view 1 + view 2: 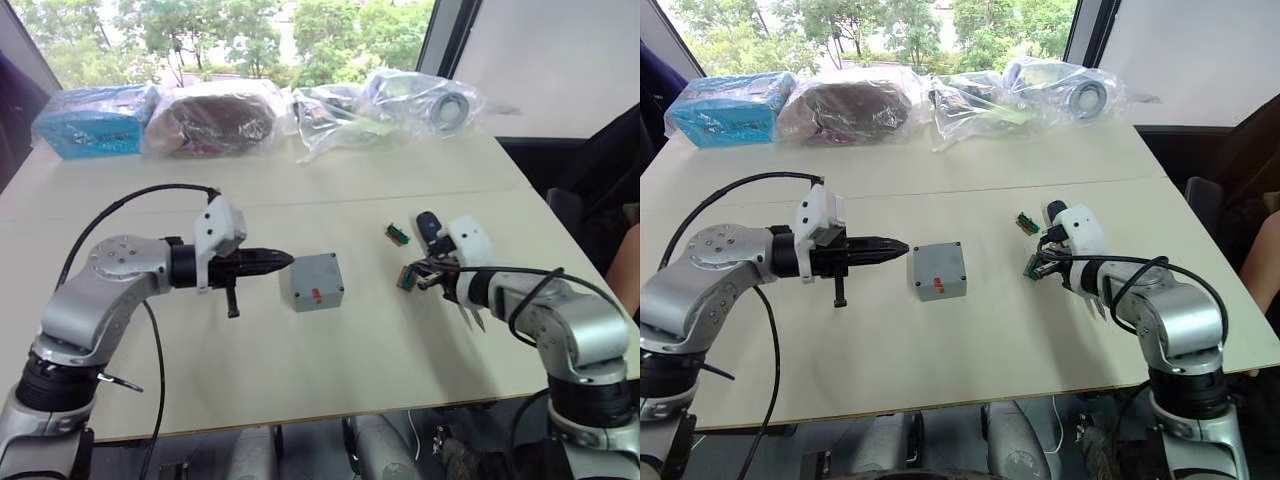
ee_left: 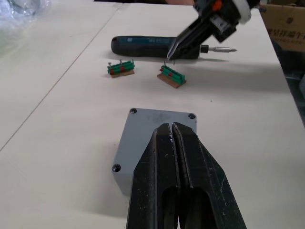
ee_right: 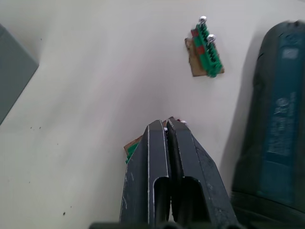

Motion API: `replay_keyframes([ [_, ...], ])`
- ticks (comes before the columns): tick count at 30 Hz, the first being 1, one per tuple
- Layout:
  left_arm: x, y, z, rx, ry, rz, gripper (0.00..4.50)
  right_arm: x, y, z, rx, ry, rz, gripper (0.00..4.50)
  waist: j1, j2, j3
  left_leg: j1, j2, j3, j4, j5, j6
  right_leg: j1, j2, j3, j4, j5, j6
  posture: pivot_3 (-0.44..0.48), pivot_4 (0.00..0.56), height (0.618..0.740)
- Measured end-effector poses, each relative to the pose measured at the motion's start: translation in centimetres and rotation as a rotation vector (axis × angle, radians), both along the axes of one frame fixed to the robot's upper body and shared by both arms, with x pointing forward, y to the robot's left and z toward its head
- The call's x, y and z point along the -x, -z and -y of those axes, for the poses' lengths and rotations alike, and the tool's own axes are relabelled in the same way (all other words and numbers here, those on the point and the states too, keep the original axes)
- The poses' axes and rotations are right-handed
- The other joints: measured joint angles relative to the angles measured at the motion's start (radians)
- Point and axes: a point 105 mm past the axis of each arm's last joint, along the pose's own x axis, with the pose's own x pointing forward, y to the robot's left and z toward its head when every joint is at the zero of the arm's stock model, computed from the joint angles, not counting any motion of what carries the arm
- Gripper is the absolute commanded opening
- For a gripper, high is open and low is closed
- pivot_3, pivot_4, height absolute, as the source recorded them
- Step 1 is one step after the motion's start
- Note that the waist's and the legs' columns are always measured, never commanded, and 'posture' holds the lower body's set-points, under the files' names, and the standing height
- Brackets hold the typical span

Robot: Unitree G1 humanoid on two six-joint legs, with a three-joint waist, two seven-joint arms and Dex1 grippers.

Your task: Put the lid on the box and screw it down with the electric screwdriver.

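**Lid seated, driver lies flat**

Left end effector (image 1: 285, 260), fingers pressed together and empty, hovers just beside the box (image 1: 311, 282), lid (image 2: 155, 136) on. Right end effector (image 3: 167, 125), closed on a small screw, hangs over a green piece (image 3: 129, 151). Screwdriver (image 2: 162, 46) lies along the bench (image 1: 350, 360), bit away from the box; judged rigid, fairly heavy, best gripped mid-barrel.

Left claw (image 2: 172, 131) closed, right claw (image 3: 167, 125) closed, both arms extended inward

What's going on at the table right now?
The lid already sits on the box mid-table, with empty screw holes showing at its corners. The left gripper hovers beside it, shut and empty. The right gripper, also shut, is down over a small green-brown piece. The electric screwdriver lies untouched next to it.
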Motion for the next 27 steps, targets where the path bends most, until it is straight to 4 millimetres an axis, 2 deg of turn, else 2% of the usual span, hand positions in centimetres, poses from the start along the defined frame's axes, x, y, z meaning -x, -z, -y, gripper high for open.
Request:
replay_keyframes([
  [2,0.2,0.1,-0.2,0.000,0.000,-0.007,0.00,0.1,-0.9,-0.5,-0.009,-0.039,0.009,0.02,-0.001,0.000,0.000,0.000,0.000,0.000,0.000,0.000,0.000,0.000,0.000,0.000,0.000,0.000,0.000,0.000,0.150,0.740],
  [7,0.8,0.4,-0.7,-0.006,-0.003,-0.027,0.00,0.0,-4.7,-3.9,-0.064,-0.197,0.094,0.02,-0.001,0.001,0.002,0.000,0.001,0.000,-0.001,0.000,0.000,-0.001,0.001,0.000,0.000,0.000,0.000,0.000,0.150,0.740],
  [9,0.9,0.5,-0.7,-0.006,-0.003,-0.030,0.00,0.1,-5.3,-5.1,-0.086,-0.247,0.105,0.02,0.001,0.001,0.002,-0.001,0.001,-0.001,-0.001,0.000,0.000,-0.001,0.001,-0.001,0.000,0.000,0.000,0.000,0.150,0.740],
  [13,1.0,0.9,-0.9,-0.016,-0.011,-0.040,0.00,0.3,-4.6,-7.4,-0.100,-0.335,0.065,0.02,0.001,0.001,0.002,-0.007,0.000,-0.001,0.000,0.000,0.000,-0.005,0.000,-0.001,-0.001,0.002,-0.003,0.000,0.150,0.740],
  [18,0.9,1.2,-0.6,-0.006,-0.013,-0.041,0.00,-0.6,-3.2,-10.2,-0.103,-0.415,0.022,0.02,0.000,0.001,0.002,-0.008,0.000,-0.001,0.001,0.000,0.000,-0.007,0.000,-0.001,0.001,0.003,-0.003,0.000,0.150,0.740],
  [21,0.7,1.9,-0.5,-0.011,-0.022,-0.049,0.00,-1.6,-2.3,-10.9,-0.091,-0.427,0.006,0.02,0.000,0.001,0.002,-0.008,0.000,-0.001,0.001,0.000,0.000,-0.008,0.000,-0.001,0.001,0.003,-0.003,0.000,0.150,0.740],
  [27,0.4,2.5,-0.6,-0.010,-0.039,-0.064,0.00,-2.5,-2.1,-11.7,-0.082,-0.453,0.018,0.02,0.000,0.001,0.002,-0.008,0.000,-0.001,0.001,0.000,0.000,-0.008,0.000,-0.001,0.001,0.003,-0.003,0.000,0.150,0.740],
])
